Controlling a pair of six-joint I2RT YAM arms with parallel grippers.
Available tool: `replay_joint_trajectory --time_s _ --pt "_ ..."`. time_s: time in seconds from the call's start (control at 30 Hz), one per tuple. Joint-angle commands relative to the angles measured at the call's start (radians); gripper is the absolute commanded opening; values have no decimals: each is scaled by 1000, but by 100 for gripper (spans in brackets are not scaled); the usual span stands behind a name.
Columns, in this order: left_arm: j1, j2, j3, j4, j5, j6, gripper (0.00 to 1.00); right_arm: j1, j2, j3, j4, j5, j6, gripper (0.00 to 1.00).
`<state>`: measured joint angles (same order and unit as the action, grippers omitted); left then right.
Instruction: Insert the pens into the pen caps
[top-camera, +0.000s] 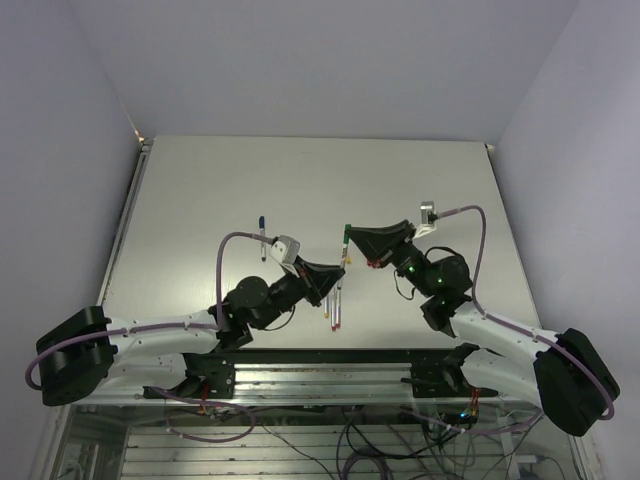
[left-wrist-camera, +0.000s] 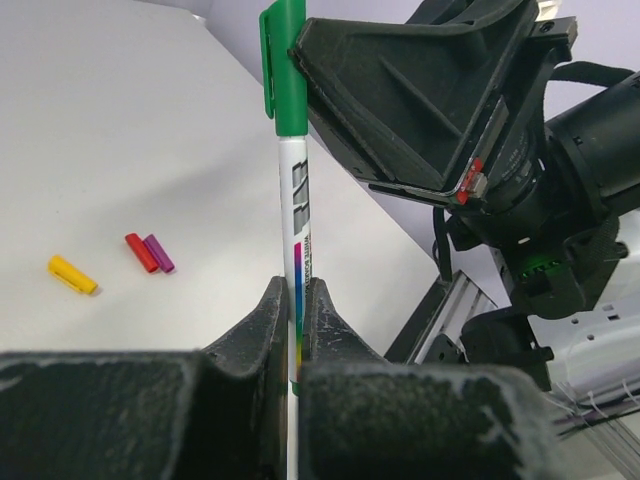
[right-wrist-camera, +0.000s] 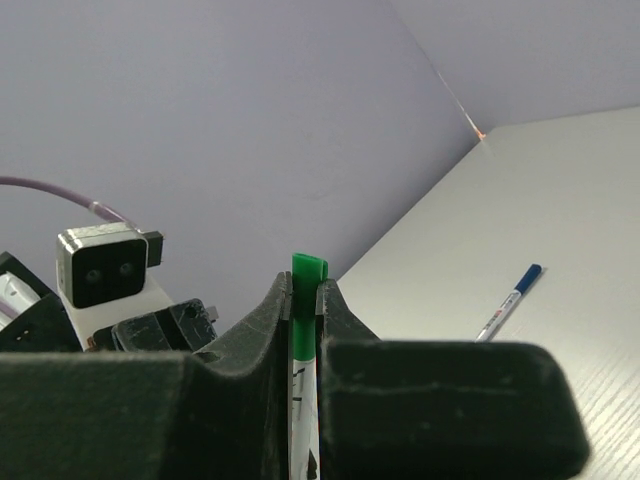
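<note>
Pen (left-wrist-camera: 293, 200) hangs above the counter (left-wrist-camera: 120, 120) between both arms, barrel pinched in the closed left claw (left-wrist-camera: 297, 290); the right claw (right-wrist-camera: 303, 290) is clamped on the green cap (right-wrist-camera: 308, 270) fitted over its end.

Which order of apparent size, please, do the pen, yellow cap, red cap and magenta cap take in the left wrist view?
1. The pen, by far the largest, though nearest the camera.
2. The yellow cap, marginally.
3. The red cap and magenta cap: alike, so unranked.
</note>
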<state>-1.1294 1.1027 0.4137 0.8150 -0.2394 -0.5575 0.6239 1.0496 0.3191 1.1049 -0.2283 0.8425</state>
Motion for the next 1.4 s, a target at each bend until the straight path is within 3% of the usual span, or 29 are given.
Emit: replay_joint_trajectory --time_s 0.0,0.8,1.13,1.17,1.27,1.37 --pt "-1 -51 24 165 -78 29 7 30 22 30 -246 -47 -86 0" --pt "13 -99 84 156 -331 201 7 207 98 54 -497 -11 -180 0" --pt "16 -122 64 14 -353 136 7 219 121 137 -527 74 -230 0" --pt "16 -122 61 -13 -357 125 7 219 120 154 -533 87 -241 1" --pt "16 -115 55 -102 -363 86 7 218 111 214 -549 130 -280 26" --pt "16 -99 37 -167 -356 41 7 218 103 279 -567 160 -322 43"
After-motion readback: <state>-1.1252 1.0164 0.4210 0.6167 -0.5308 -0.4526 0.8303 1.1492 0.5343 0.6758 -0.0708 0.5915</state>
